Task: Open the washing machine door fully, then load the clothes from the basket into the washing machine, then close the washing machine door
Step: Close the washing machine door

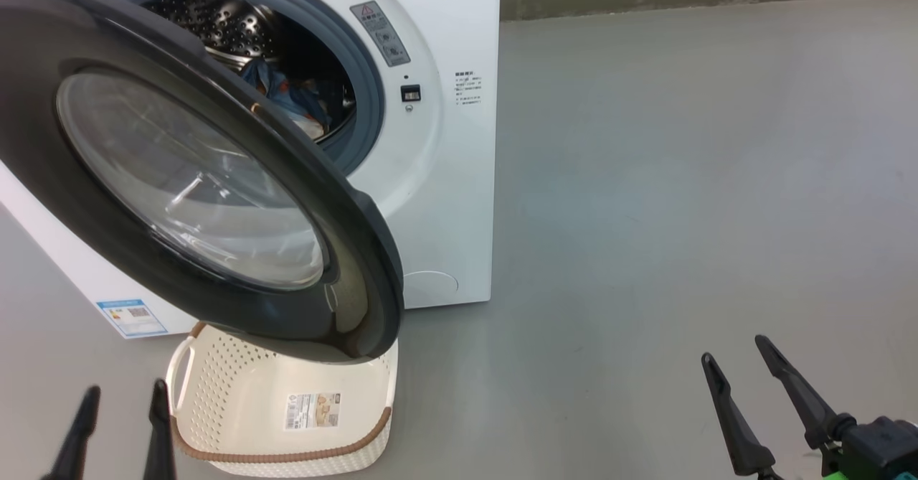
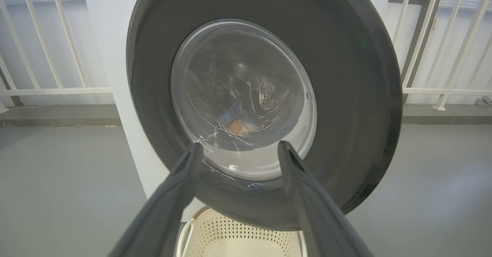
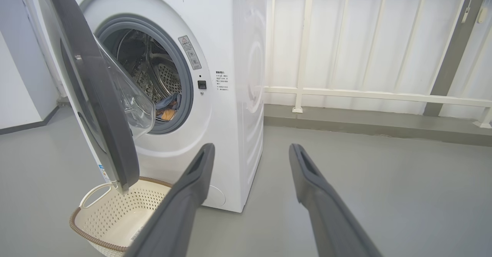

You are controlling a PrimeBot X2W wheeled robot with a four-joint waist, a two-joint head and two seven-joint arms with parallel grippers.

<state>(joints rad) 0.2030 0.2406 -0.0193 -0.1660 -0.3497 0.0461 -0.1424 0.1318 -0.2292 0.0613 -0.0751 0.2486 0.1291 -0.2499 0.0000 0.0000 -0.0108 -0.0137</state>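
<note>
The washing machine stands at upper left with its door swung partly open, black rim and glass bowl facing me. The clothes lie inside the steel drum, blue and orange fabric; they also show in the drum as clothes. The basket sits on the floor under the door, with only its label sticker inside. My left gripper is open at lower left, near the basket's left handle and holding nothing. In its wrist view the left gripper points at the door. My right gripper is open at lower right, holding nothing.
Grey floor stretches to the right of the machine. A white railing on a low kerb runs behind it. A pale wall stands to the machine's left.
</note>
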